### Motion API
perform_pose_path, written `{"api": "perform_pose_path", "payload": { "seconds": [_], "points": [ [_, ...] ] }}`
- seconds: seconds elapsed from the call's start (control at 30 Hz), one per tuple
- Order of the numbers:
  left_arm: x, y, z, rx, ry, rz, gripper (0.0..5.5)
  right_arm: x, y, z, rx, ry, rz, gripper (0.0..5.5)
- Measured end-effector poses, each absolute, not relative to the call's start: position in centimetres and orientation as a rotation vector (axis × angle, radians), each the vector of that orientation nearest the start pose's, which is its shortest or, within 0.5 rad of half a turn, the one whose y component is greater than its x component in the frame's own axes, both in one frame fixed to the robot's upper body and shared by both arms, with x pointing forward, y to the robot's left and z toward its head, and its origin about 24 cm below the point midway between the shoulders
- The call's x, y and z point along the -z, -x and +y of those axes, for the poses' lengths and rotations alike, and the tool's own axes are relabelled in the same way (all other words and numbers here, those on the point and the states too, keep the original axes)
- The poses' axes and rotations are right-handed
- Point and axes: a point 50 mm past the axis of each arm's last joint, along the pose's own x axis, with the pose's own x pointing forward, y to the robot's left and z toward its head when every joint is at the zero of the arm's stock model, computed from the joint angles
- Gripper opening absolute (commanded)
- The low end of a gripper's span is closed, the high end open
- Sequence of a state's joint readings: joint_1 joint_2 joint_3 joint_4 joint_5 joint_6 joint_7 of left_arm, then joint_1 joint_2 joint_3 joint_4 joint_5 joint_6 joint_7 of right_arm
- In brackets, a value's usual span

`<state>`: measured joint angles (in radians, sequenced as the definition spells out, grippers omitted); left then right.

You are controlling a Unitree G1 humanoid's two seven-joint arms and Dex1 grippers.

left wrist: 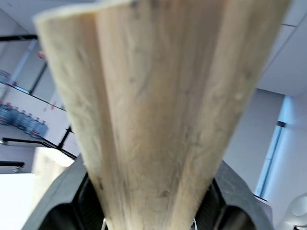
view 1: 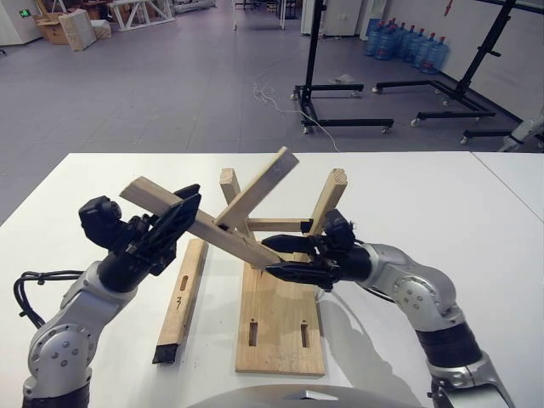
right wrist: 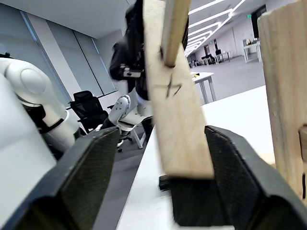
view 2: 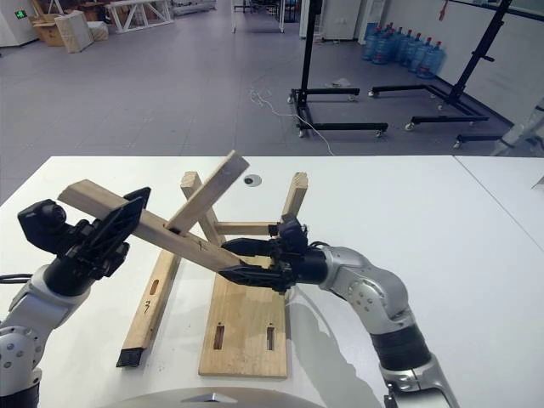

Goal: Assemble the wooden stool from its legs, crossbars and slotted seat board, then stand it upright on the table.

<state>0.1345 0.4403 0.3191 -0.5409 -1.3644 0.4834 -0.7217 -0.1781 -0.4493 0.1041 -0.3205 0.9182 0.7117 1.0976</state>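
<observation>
The slotted seat board [view 1: 280,327] lies flat on the white table [view 1: 425,195]. Two legs [view 1: 330,197] joined by a crossbar [view 1: 276,225] stand at its far end. My left gripper [view 1: 174,223] is shut on another leg [view 1: 217,229], held tilted above the table, with a crossbar [view 1: 259,189] sticking up from it. This leg's lower end [right wrist: 180,129] sits between the fingers [right wrist: 91,177] of my right gripper [view 1: 285,259], which is open around it. The held leg [left wrist: 158,110] looms close in the left wrist view. One loose leg [view 1: 180,297] lies left of the board.
Black wheeled stands [view 1: 340,93] and water bottles [view 1: 408,42] are on the floor beyond the table's far edge. A second white table [view 1: 523,174] adjoins on the right. A small round hole [view 2: 247,179] sits in the tabletop behind the legs.
</observation>
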Motion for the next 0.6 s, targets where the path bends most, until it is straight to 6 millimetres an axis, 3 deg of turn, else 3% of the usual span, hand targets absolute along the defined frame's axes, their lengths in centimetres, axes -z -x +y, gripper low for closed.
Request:
{"api": "perform_pose_path", "payload": {
  "seconds": [0.17,0.3,0.47,0.6],
  "points": [
    [-17.2,-18.1,21.5,0.984,0.640,-0.352,2.06,-13.0,-21.1,-14.5,-1.536,-0.486,0.196,3.52],
    [-17.6,-17.6,22.2,1.025,0.507,-0.298,2.06,-15.4,-21.6,-18.3,-1.415,-0.628,0.068,3.52],
    [-17.2,-17.2,20.4,1.209,0.355,-0.116,2.05,-20.3,-24.8,-21.2,-1.321,-0.605,-0.142,3.52],
    [-16.2,-17.0,19.0,1.316,0.281,0.009,2.05,-20.7,-26.5,-23.8,-1.196,-0.673,-0.164,3.52]
  ]
}}
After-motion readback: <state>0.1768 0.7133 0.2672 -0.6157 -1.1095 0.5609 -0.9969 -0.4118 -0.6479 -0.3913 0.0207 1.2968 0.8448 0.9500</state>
